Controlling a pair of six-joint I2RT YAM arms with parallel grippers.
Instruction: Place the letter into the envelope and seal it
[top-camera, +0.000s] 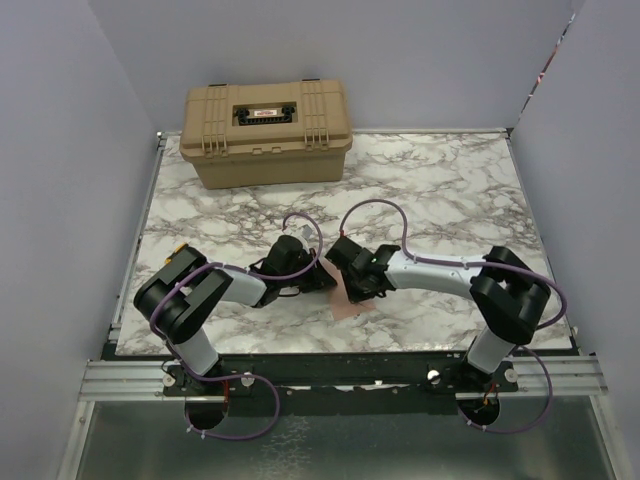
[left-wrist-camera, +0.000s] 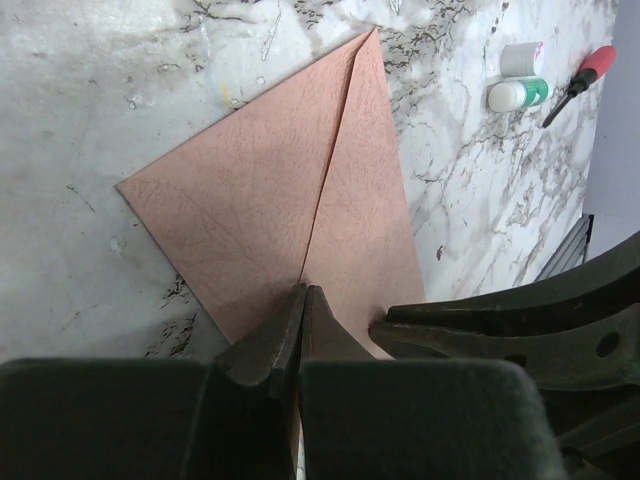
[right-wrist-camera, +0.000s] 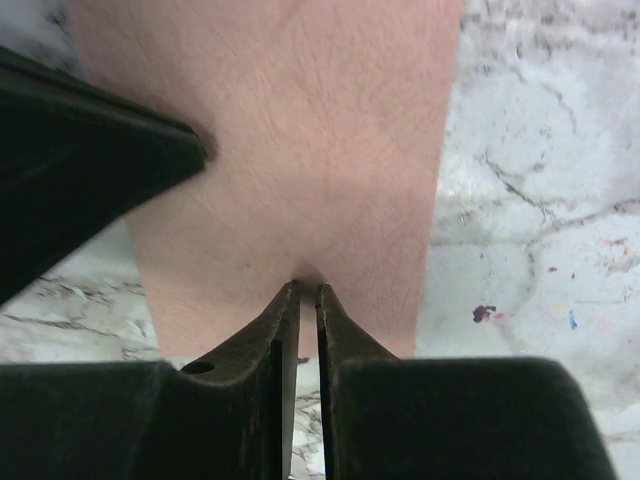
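Pink-brown envelope (left-wrist-camera: 250, 200) is laid flat on marble worktop (top-camera: 440, 190), front-centre, betw. the two arms. Flap is seen folded down over the body, w/ one fold line running across. Contents are hidden, so whether the letter is inside can't be told. L end effector (left-wrist-camera: 303, 300) is clenched fully, tips set on envelope's face at the fold line. R end effector (right-wrist-camera: 307, 292) is nearly closed w/ a thin slit left, tips over an edge; whether paper is pinched can't be told. Tan hard case (top-camera: 267, 130) is stood at back of worktop, lid shut, inside hidden. White bottle w/ green label (left-wrist-camera: 518, 94) & red-handled screwdriver (left-wrist-camera: 590, 72) are seen on worktop, just beside each other, apart from envelope.
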